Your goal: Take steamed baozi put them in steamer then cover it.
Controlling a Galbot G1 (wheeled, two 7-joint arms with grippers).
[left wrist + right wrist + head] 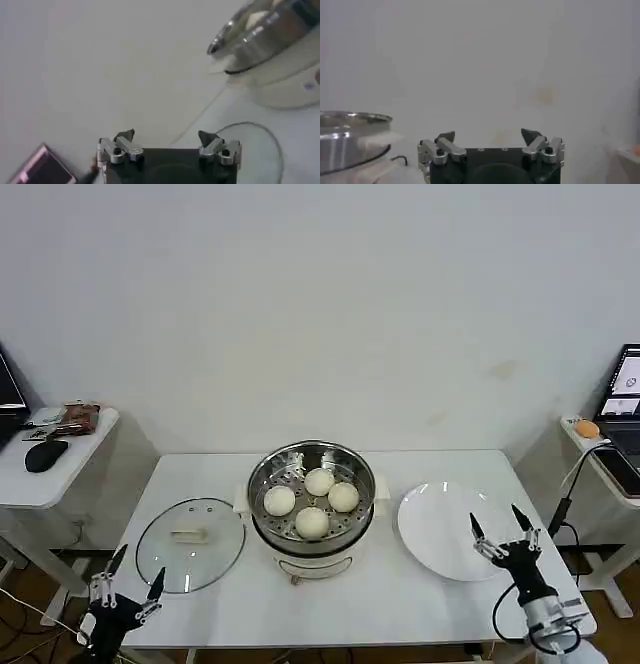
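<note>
Several cream-white baozi [312, 500] lie inside the shiny steamer [352, 465], which stands on its white pot base at the table's middle. The steamer's wall [270, 30] and its rim [350, 118] show in both wrist views. The clear glass cover [190, 544] with its whitish bar handle lies flat on the table left of the steamer. My left gripper [132, 571] hangs open at the table's front left corner, just in front of the cover. My right gripper [497, 529] stands open over the near right edge of the white plate, holding nothing.
A flat white plate [440, 529] lies right of the steamer. A side table [55, 474] with a mouse and small items stands at the left. Another stand [605, 449] with screens and an orange object is at the right. A cable [570, 484] hangs there.
</note>
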